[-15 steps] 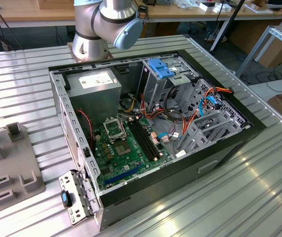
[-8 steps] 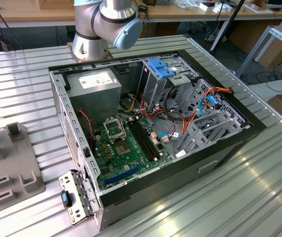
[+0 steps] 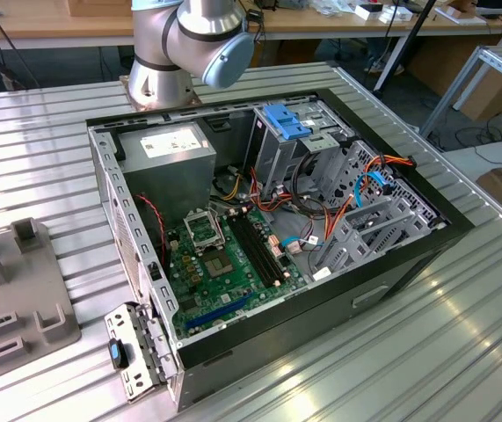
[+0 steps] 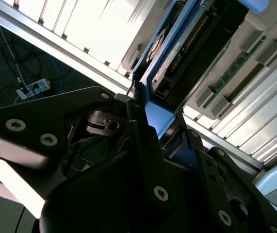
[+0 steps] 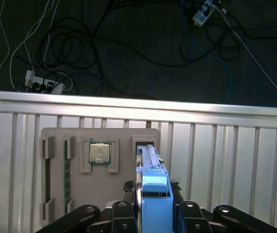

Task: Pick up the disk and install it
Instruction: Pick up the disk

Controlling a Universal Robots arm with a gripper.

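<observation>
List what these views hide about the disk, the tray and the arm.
Disk, first wrist view: edge-on, faces hidden, flanks covered by the gripper.
Grey fixture tray, exterior view: cut off by the left edge.
Arm, exterior view: cut off by the top edge.

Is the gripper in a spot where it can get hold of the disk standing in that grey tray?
Probably yes. In the first wrist view the gripper sits astride the disk, which stands on edge in a slot of the grey tray, with nothing between them.
</observation>
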